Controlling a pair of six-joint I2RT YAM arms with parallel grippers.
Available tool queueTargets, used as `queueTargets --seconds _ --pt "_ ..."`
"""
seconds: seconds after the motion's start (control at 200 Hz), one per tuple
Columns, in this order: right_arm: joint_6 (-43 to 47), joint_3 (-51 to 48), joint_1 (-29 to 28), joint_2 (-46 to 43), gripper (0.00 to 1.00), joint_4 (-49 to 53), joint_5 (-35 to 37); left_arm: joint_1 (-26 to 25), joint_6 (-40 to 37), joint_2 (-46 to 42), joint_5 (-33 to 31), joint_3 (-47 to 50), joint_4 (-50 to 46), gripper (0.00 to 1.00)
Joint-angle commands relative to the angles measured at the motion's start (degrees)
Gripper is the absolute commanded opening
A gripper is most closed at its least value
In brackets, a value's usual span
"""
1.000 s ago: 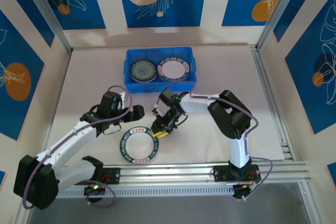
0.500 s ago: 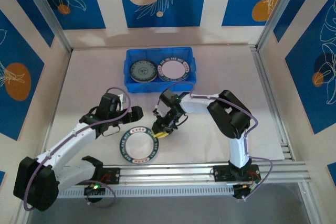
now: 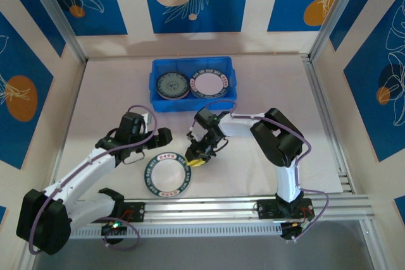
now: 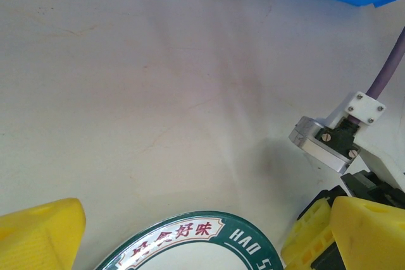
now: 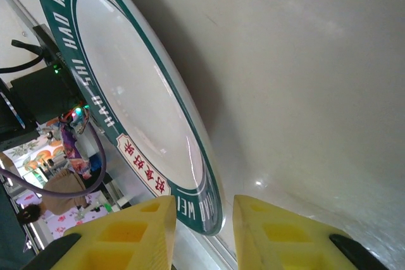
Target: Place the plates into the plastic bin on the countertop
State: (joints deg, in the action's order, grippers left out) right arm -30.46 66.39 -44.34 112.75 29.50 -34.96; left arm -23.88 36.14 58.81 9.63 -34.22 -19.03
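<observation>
Top view. Pale off-white countertop (image 3: pixel 114 93), with an aluminium rail (image 3: pixel 215 209) along the bottom of the frame. The blue rectangular plastic bin (image 3: pixel 191 105) sits upper centre, well apart from both grippers. Two plates lie flat inside it, side by side: a dark patterned round plate (image 3: pixel 173 85) on the left and a white round plate with a dark lettered rim (image 3: pixel 211 83) on the right.

Outside the bin, a white round plate with a green rim and red-lettered labels (image 3: pixel 167 172) lies on the countertop at lower centre, just above the rail.

Right gripper (image 3: pixel 195 160): centre of frame, its yellow fingers pointing down-left at the upper right rim of the green-rimmed plate. In the right wrist view the two fingers stand at the bottom edge with a narrow gap between them. The plate's rim runs down from the upper left and ends at the mouth of that gap. The fingers are mostly closed. Cannot tell whether the rim is pinched or only meets the tips.

Left gripper (image 4: pixel 207 231): spread wide and gripping nothing. In the left wrist view one yellow finger is at lower left and the other at lower right, with the green-rimmed plate's edge at the bottom between them, not clamped. The right arm's silver bracket (image 4: pixel 329 147) and purple cable (image 4: pixel 389 67) show at the right edge of that view. In the top view this gripper hovers just above-left of the plate.
</observation>
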Motion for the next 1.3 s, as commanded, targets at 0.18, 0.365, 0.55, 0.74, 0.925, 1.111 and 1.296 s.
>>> queueTargets --seconds 0.18,0.365,0.55,0.74,0.925,1.111,1.296 --pt "2.24 4.69 -1.97 4.22 0.27 4.72 -1.82 1.38 0.25 -0.93 1.19 2.37 0.74 0.99" --pt "3.01 8.05 -3.05 7.25 0.23 7.38 -1.47 1.93 0.40 -1.09 1.35 3.27 1.45 0.98" --pt "2.60 8.29 -2.87 7.75 0.05 6.95 -1.78 2.95 -0.10 -1.49 1.64 3.20 1.20 0.99" --pt "1.65 6.01 -1.80 3.86 0.00 5.31 0.37 4.52 -1.63 -1.93 2.06 0.47 -0.40 0.99" --pt "0.19 2.62 3.02 -7.49 0.00 6.66 3.31 5.32 -4.95 -0.86 4.59 -4.39 -1.43 0.99" --pt "-0.14 1.40 11.63 -18.59 0.00 9.85 3.86 5.33 -4.77 3.67 11.52 -7.96 4.12 0.97" --pt "-0.42 2.80 18.82 -23.46 0.00 8.91 1.37 5.25 -1.35 9.12 17.89 -9.77 12.33 0.85"
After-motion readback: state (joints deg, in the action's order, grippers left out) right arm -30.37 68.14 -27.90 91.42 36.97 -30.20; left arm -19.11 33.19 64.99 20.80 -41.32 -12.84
